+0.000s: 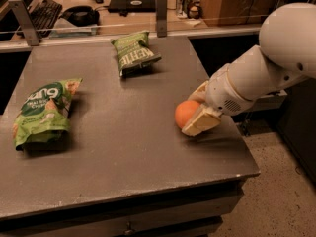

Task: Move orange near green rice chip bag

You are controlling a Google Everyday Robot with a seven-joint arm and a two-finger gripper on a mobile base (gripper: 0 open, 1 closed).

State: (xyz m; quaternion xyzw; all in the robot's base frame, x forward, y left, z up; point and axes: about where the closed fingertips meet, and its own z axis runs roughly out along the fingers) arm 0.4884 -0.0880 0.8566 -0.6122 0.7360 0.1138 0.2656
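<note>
The orange (184, 113) sits on the dark table (128, 147), right of centre. My gripper (194, 111) reaches in from the right and straddles the orange: one cream finger (200, 123) lies in front of it and the other shows behind it. The jaws stand apart around the fruit, which rests on the table. The green rice chip bag (45, 110), light green with white rounded lettering, lies flat at the table's left side, far from the orange.
A smaller dark olive-green chip bag (134, 53) lies at the back middle of the table. The table's right edge (242, 147) is close to the orange. A desk with a keyboard (43, 10) and a rail stands behind.
</note>
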